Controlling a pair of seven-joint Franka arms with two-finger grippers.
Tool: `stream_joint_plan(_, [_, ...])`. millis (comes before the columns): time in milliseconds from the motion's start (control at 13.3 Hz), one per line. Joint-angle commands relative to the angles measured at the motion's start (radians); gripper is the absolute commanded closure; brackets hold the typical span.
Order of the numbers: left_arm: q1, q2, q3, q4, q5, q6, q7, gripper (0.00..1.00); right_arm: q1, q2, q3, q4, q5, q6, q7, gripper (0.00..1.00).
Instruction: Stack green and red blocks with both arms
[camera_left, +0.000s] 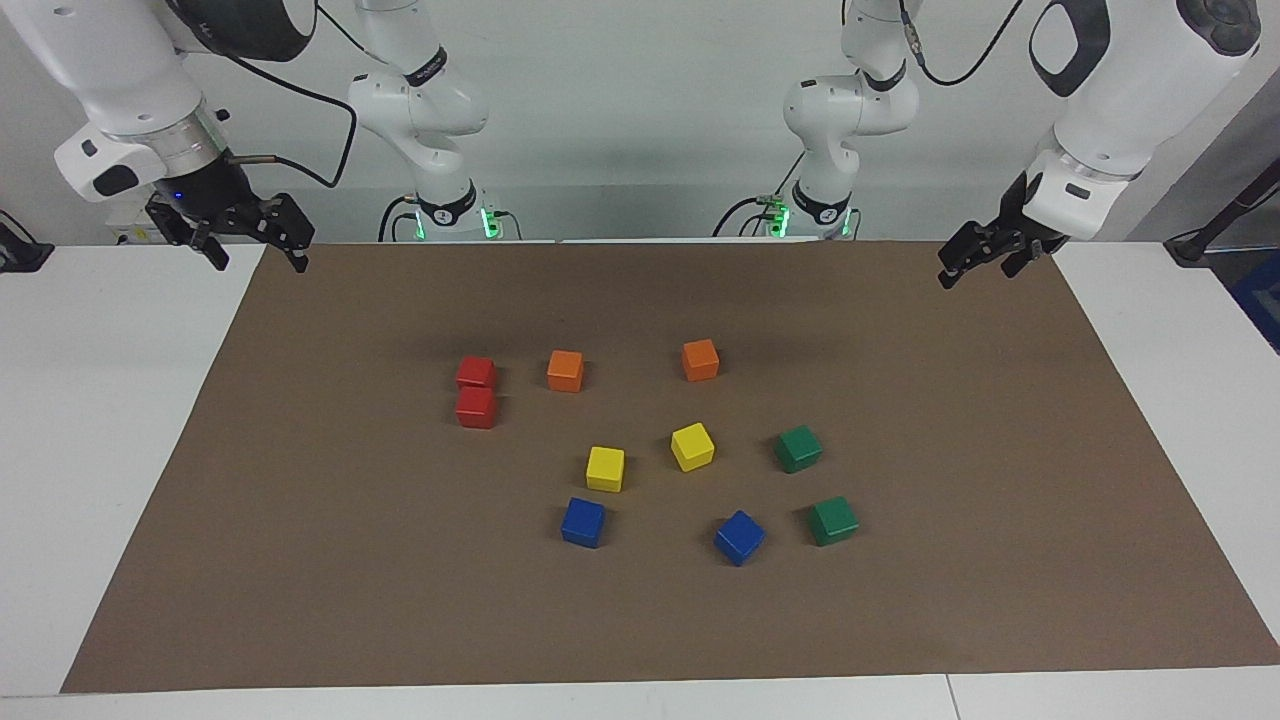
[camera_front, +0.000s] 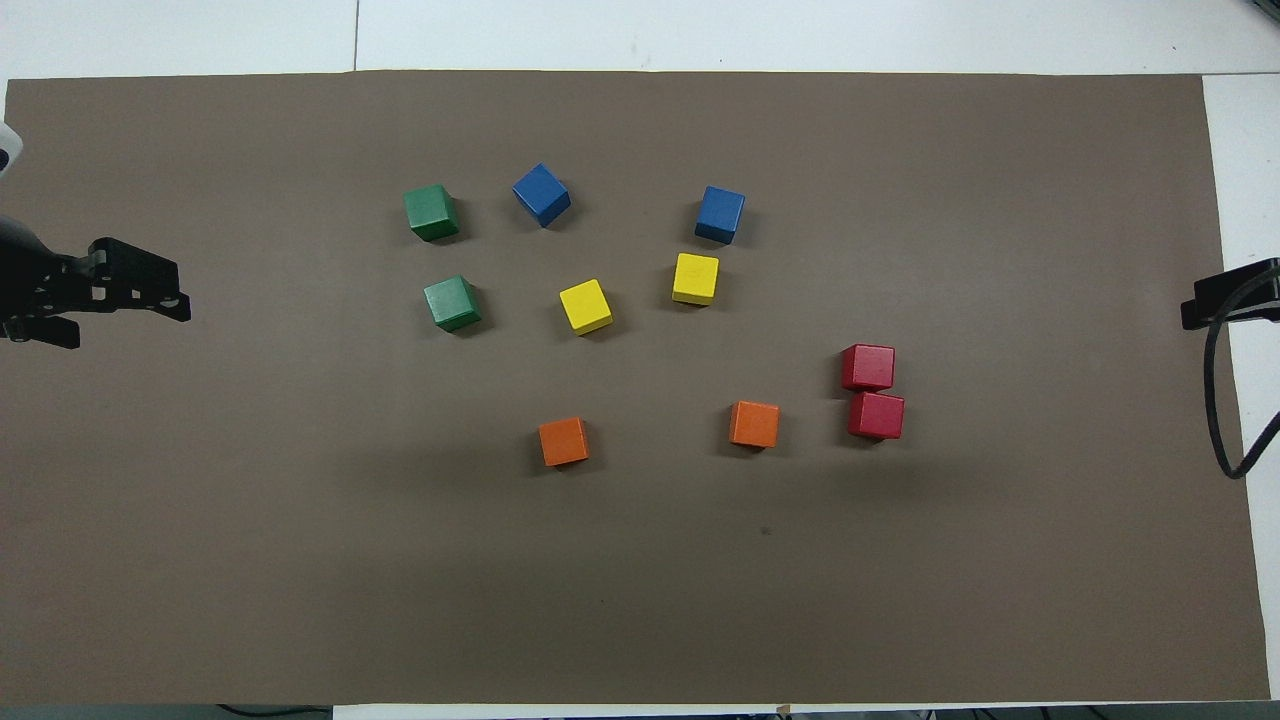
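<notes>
- Brown paper mat (camera_left: 300, 560) covers most of our white table (camera_left: 100, 420), pale wall at the top of the facing view, and nothing stacked yet.
- We see our left gripper (camera_left: 972, 262) up in the air over the mat's corner at the left arm's end, claw spread wide and carrying nothing; from overhead (camera_front: 130, 300) it sits at the mat's edge.
- Our right gripper (camera_left: 255, 252) hangs over the mat's corner at the right arm's end, claw wide too, empty.
- Two red blocks sit toward the right arm's end, touching: the nearer red block (camera_left: 477, 408) to us and the farther red block (camera_left: 476, 407) right against it.
- Two green blocks lie toward the left arm's end, apart from each other: the nearer green block (camera_left: 798, 448) and the farther green block (camera_left: 833, 520).
- Between those pairs we spot two orange cubes (camera_left: 565, 370) in the row nearest us, level with the nearer red block.
- Two yellow cubes (camera_left: 692, 446) sit in the middle, beside the nearer green block.
- Two blue cubes (camera_left: 739, 537) lie farthest out, one just beside the farther green block.
- Both grippers are well apart from every block.
</notes>
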Motion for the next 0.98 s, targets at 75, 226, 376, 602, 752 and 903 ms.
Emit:
stream_joint_plan(75, [-0.099,-0.079,-0.010,-0.225,-0.017,0.245,-0.005,0.00,0.016,-0.055,0.023,-0.120,0.008,0.060,0.092,0.00])
stream_joint_plan(226, [-0.177,0.034,-0.008,-0.212,-0.019,0.318,-0.104,0.00,0.079,-0.131,0.023,-0.318,0.010,0.225,0.175,0.00])
stream_joint_plan(376, [-0.232,0.148,-0.008,-0.214,-0.019,0.465,-0.198,0.00,0.128,-0.159,0.023,-0.440,0.011,0.339,0.246,0.00])
stream_joint_plan(602, [-0.291,0.329,0.000,-0.150,-0.007,0.548,-0.279,0.00,0.209,-0.135,0.023,-0.526,0.012,0.430,0.396,0.00])
stream_joint_plan(752, [-0.291,0.380,0.001,-0.115,0.038,0.548,-0.321,0.00,0.222,-0.106,0.024,-0.576,0.022,0.514,0.415,0.00])
stream_joint_plan(903, [-0.282,0.389,0.003,-0.122,0.041,0.591,-0.393,0.00,0.236,-0.069,0.023,-0.590,0.064,0.554,0.416,0.00])
